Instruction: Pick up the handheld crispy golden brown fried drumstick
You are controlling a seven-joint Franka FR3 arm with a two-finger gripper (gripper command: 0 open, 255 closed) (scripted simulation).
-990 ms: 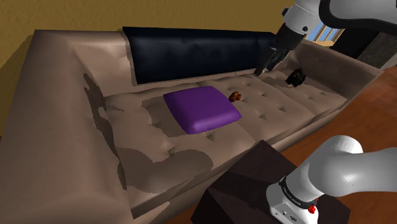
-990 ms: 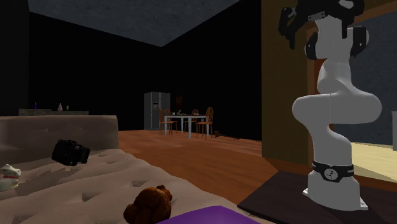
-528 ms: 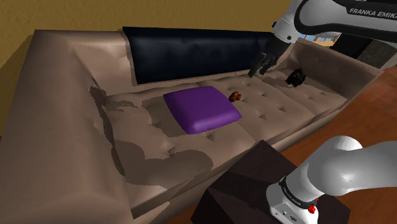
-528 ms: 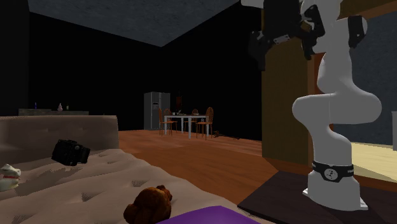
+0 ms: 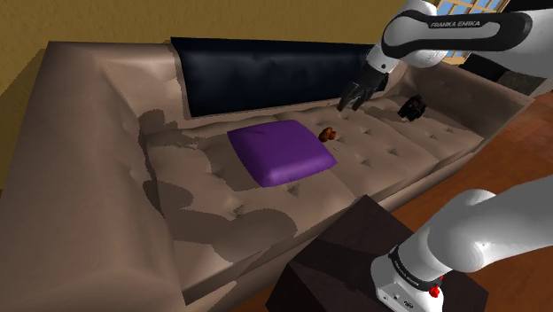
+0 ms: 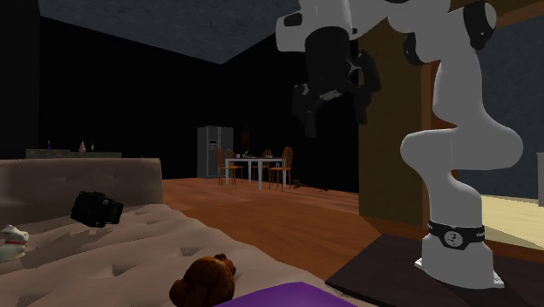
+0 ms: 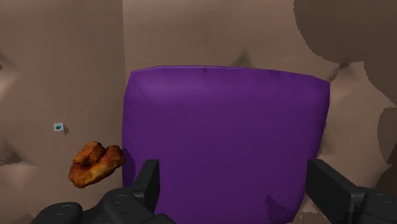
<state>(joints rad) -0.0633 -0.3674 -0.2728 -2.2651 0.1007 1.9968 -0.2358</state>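
The fried drumstick (image 5: 327,134) is a small lumpy golden-brown piece lying on the sofa seat, right beside the purple cushion (image 5: 282,152). It also lies low in the second exterior view as drumstick (image 6: 206,279), and in the wrist view as drumstick (image 7: 95,163), off to the side of the open fingers. My gripper (image 5: 350,98) hangs in the air above and behind the drumstick, near the dark back cushion, fingers apart and holding nothing. In the second exterior view the gripper (image 6: 336,112) is high above the seat. In the wrist view the gripper (image 7: 235,188) faces the purple cushion (image 7: 222,140).
A tufted brown sofa (image 5: 106,177) carries a dark back cushion (image 5: 266,75). A small black object (image 5: 410,108) lies on the seat at the shoulder view's right, and a pale toy (image 6: 10,242) beyond it. The dark stand (image 5: 346,266) sits by the sofa's front edge.
The arm has swung toward the shoulder view's left and lowered slightly, bringing the gripper closer over the drumstick. Nothing on the sofa has moved.
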